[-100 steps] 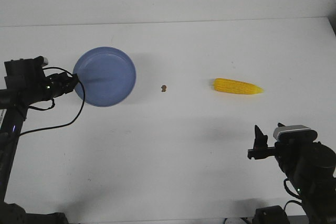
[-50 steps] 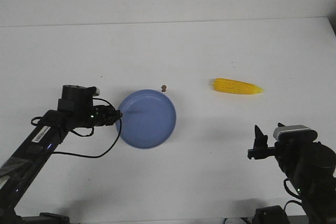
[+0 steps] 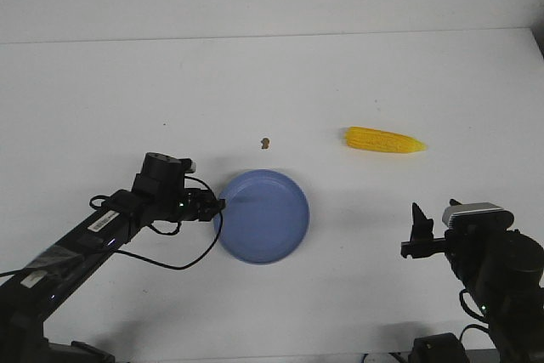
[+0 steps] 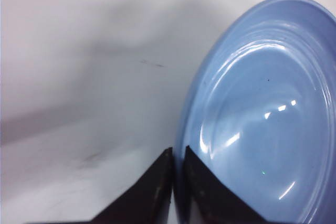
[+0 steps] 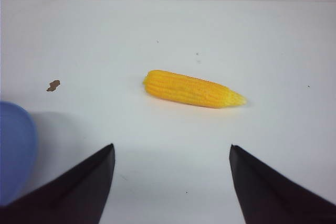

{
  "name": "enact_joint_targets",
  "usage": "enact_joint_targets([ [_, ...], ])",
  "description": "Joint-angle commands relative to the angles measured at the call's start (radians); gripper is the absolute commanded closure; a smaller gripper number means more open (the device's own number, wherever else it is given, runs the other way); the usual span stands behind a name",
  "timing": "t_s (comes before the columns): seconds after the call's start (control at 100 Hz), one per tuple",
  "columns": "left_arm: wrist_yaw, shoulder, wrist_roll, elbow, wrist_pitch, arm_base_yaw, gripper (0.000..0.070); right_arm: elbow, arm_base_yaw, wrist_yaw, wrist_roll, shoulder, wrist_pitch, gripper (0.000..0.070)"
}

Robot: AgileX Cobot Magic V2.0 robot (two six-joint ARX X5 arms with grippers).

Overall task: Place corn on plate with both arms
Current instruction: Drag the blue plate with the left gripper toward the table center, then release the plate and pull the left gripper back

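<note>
The light blue plate [image 3: 265, 215] sits near the table's middle, toward the front. My left gripper [image 3: 219, 204] is shut on the plate's left rim; in the left wrist view the rim [image 4: 181, 135] runs between the two black fingertips [image 4: 163, 163]. The yellow corn [image 3: 384, 139] lies on the table to the right, pointed end to the right. It also shows in the right wrist view [image 5: 191, 89]. My right gripper [image 5: 172, 148] is open and empty, in front of the corn and well apart from it; it shows in the front view [image 3: 418, 231] at the lower right.
A tiny brown speck [image 3: 265, 142] lies on the white table behind the plate, left of the corn. The table's back edge [image 3: 272, 36] meets a white wall. The plate's edge shows in the right wrist view [image 5: 16, 150].
My left arm has carried the plate right and toward the front, from the table's left side to near its middle. The right arm and the corn have not moved.
</note>
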Motion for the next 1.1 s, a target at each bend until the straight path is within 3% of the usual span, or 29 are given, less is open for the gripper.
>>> enact_joint_targets([
  [0.0,0.002,0.041,-0.01,0.01,0.006,-0.01,0.0688,0.016,0.002,-0.001,0.007,0.003,0.007,0.0237],
  [0.4,0.002,0.12,-0.013,0.01,0.01,-0.017,0.0666,0.016,0.002,-0.001,0.007,0.003,0.007,0.0237],
  [0.45,0.002,0.12,-0.013,0.01,0.009,-0.019,0.0595,0.016,0.002,-0.001,0.007,0.003,0.007,0.0237],
  [0.55,0.002,0.12,-0.013,0.01,0.007,-0.02,0.0387,0.016,0.002,-0.001,0.007,0.003,0.007,0.0237],
  [0.62,0.002,0.12,-0.013,0.01,0.005,-0.02,0.0313,0.016,0.002,0.0,0.007,0.003,0.007,0.0237],
  [0.85,0.004,0.104,-0.011,0.01,0.008,-0.006,0.0306,0.016,0.002,0.0,0.007,0.003,0.007,0.0237],
  [1.09,0.007,-0.05,0.043,0.01,0.023,0.042,0.0307,0.016,0.002,0.0,0.007,0.003,0.008,0.0237],
])
